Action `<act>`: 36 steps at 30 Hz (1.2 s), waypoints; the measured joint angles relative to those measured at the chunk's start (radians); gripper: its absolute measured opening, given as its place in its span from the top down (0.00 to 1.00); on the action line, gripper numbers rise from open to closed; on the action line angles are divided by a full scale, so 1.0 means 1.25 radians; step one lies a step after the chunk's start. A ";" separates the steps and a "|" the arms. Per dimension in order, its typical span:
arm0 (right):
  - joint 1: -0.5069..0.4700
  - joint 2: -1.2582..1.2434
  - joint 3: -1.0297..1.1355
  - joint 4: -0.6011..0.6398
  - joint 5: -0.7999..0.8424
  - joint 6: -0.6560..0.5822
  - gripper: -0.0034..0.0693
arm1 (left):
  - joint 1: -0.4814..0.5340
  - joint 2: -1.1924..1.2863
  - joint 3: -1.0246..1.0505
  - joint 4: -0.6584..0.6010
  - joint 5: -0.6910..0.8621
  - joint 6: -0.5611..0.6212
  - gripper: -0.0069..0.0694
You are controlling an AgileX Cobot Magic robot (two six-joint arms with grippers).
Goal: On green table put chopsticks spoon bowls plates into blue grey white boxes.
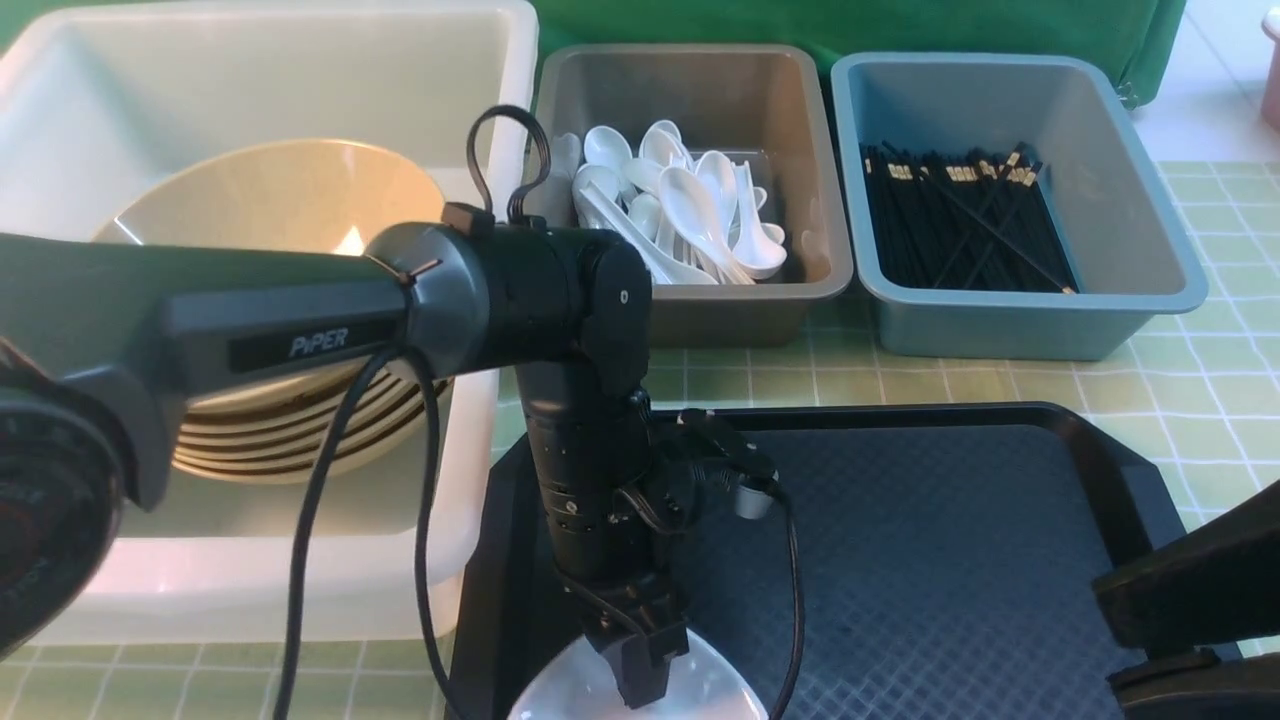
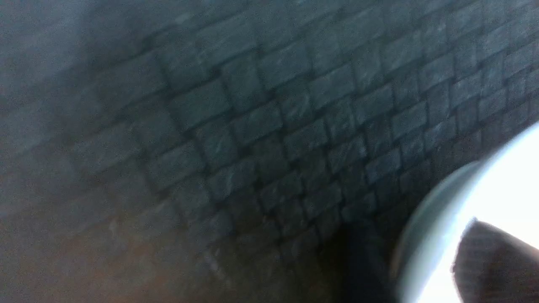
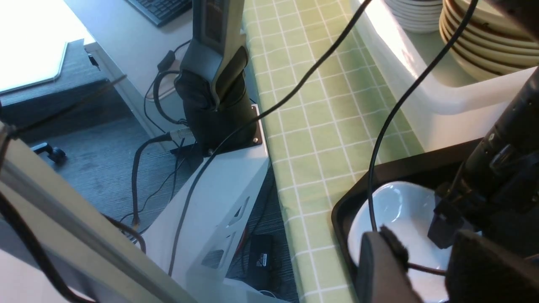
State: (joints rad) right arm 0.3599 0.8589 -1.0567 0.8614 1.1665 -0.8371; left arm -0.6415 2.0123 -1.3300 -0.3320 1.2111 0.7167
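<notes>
A white plate (image 1: pixel 560 695) lies at the near left corner of the black tray (image 1: pixel 950 560). My left gripper (image 1: pixel 642 692) reaches straight down onto its edge, closing on it. In the left wrist view the plate's rim (image 2: pixel 425 235) runs between the jaws, with one finger (image 2: pixel 497 265) inside the hollow. The right gripper (image 3: pixel 421 246) hovers part open high over the tray's near right edge, holding nothing. Tan bowls (image 1: pixel 270 200) are stacked in the white box (image 1: pixel 300 80). Spoons (image 1: pixel 700 210) fill the grey box (image 1: pixel 700 90). Chopsticks (image 1: pixel 960 220) lie in the blue box (image 1: pixel 1130 200).
The three boxes stand in a row at the back of the green table (image 1: pixel 1220 350). My left arm's cable (image 3: pixel 370 176) hangs over the plate. White plates (image 3: pixel 414 17) are stacked beside the bowls (image 3: pixel 484 38). The right arm (image 1: pixel 1190 590) sits at the tray's near right.
</notes>
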 joint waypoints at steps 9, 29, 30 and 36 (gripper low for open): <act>0.000 0.000 0.000 0.000 0.000 0.000 0.63 | 0.002 -0.031 0.001 -0.020 0.007 0.003 0.85; 0.000 0.000 0.000 0.000 -0.063 0.000 0.63 | 0.569 -0.491 0.001 -0.257 0.006 -0.032 0.89; 0.000 0.000 0.000 0.000 -0.072 0.000 0.63 | 0.613 -0.507 0.001 -0.261 0.007 -0.045 0.89; 0.000 0.000 0.000 0.000 -0.107 0.000 0.63 | 0.890 -0.593 0.070 -0.324 -0.058 -0.190 0.89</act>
State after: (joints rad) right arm 0.3599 0.8589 -1.0567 0.8614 1.0329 -0.8371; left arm 0.4716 1.2709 -1.2424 -0.7375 1.1383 0.4787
